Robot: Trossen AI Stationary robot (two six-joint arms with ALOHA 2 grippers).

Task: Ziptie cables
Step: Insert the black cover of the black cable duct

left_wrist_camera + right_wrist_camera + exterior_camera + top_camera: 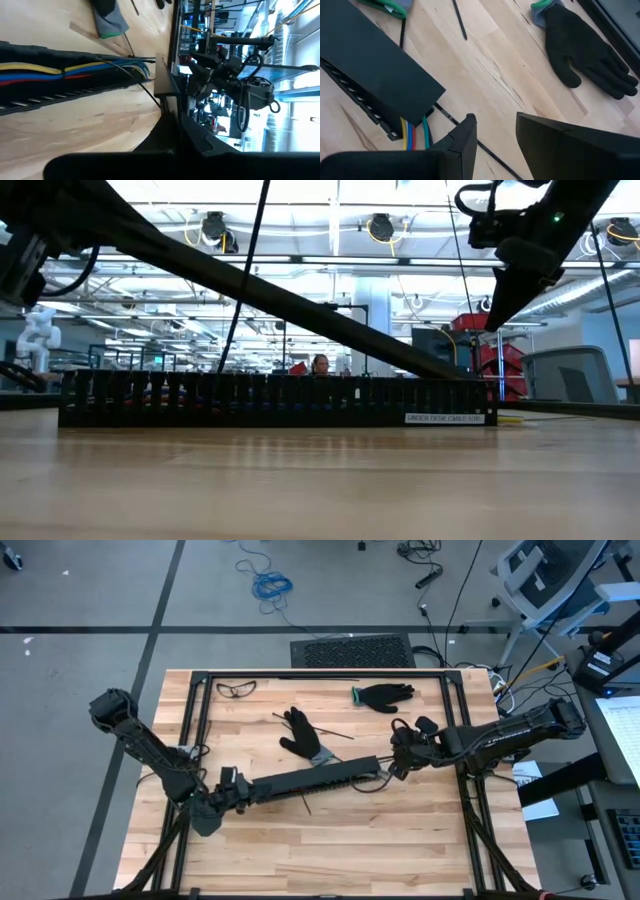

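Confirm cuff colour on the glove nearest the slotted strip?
Green edge on a grey cuff; the glove is black. Left wrist view.

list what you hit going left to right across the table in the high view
left pincer at one end of the slotted strip → black glove near the middle → right pincer at the strip's other end. The second glove overlaps in order, so left out.

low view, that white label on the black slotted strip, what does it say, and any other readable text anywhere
"UNDER DESK CABLE ..." on the white label at the end of the black slotted strip; the last characters are too small to read.
No other readable text in any view.
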